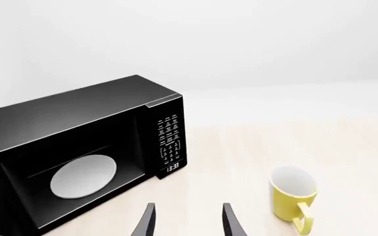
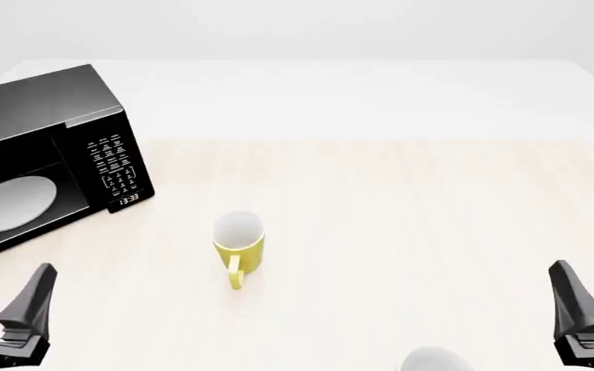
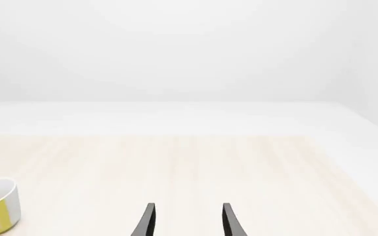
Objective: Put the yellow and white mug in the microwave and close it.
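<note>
The microwave (image 2: pixel 49 154) stands open at far left. My left gripper (image 1: pixel 187 221) hangs with fingers apart, empty. The yellow and white mug (image 2: pixel 239 246) sits upright mid-table; a clumsy pinch may tip it. My right gripper (image 3: pixel 187 221), fingers apart, waits well clear.

Pale wood-grain table (image 2: pixel 401 201) with white borders, carrying three things.
The black microwave (image 2: pixel 39 154) stands at its far left, cavity showing; the yellow and white mug (image 2: pixel 239 246) sits upright near the middle; a white rounded vessel (image 2: pixel 433 361) peeks in at the near edge.
</note>
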